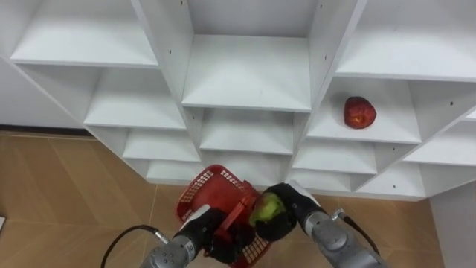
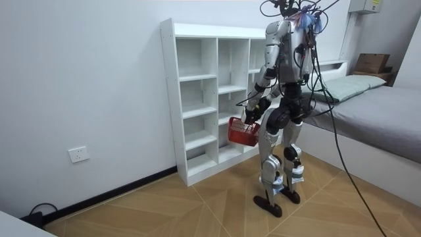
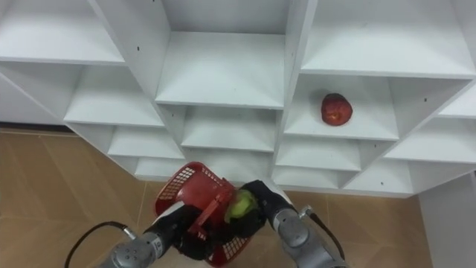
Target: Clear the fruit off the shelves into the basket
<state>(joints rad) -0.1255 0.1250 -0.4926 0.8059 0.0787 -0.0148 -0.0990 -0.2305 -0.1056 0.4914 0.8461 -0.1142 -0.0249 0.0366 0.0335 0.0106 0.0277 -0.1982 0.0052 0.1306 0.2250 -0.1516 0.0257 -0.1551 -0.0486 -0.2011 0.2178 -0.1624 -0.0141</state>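
Observation:
My right hand [image 1: 286,212] is curled round a green fruit [image 1: 268,209] and holds it just over the red basket [image 1: 208,192]. Low in front of me, my left hand [image 1: 217,234] grips that basket by its handle. A red apple [image 1: 359,112] lies on a shelf of the white closet [image 1: 249,82], in the third column from the left. In the right eye view the green fruit [image 3: 242,204] sits at the basket's [image 3: 186,186] right rim, held by the right hand [image 3: 260,205], with the left hand [image 3: 195,237] below and the red apple [image 3: 336,109] on its shelf. In the room view I stand facing the closet [image 2: 197,99], basket [image 2: 243,131] held at hip height.
The closet's other compartments hold nothing. Wooden floor [image 1: 67,193] runs along its foot. In the room view a bed [image 2: 375,112] stands behind me at the room view's right and a wall socket [image 2: 78,155] sits at the left.

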